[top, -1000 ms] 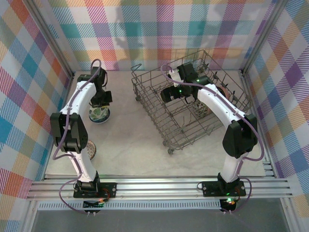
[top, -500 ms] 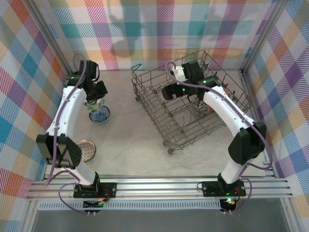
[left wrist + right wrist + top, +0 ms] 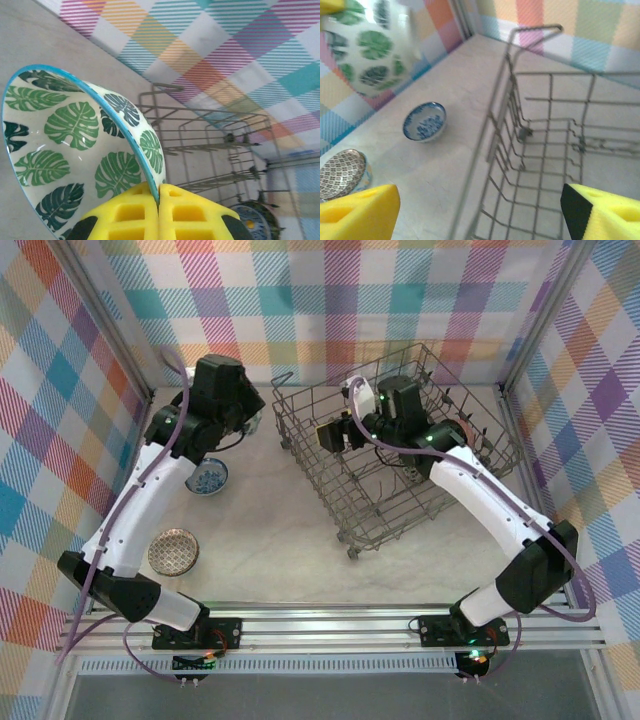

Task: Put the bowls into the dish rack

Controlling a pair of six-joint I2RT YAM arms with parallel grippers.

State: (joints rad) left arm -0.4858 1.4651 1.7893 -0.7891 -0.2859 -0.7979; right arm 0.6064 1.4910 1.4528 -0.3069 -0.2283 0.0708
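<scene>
Pale stone-look counter point(image 3: 270, 540) runs between plaid walls. Nearest the arm bases, on the left, a grey patterned bowl point(image 3: 173, 551) sits flat. Farther back a blue-and-white bowl point(image 3: 208, 477) sits flat too. Both are well apart from the dish rack point(image 3: 312, 478), which stands to the right.

Beyond them the left arm point(image 3: 150, 485) holds a green-leaf bowl point(image 3: 75, 150) clear of the counter. The left jaws are pinched on its rim, and the bowl is tipped up on edge. The rack's left wall lies just to the right of it.

Over that wall the right arm point(image 3: 480, 495) reaches in, its right jaws wide and empty, facing the leaf bowl.

The left arm is the nearer one. The next move looks like a handover, the bowl going rightward from the left jaws to the right jaws.
</scene>
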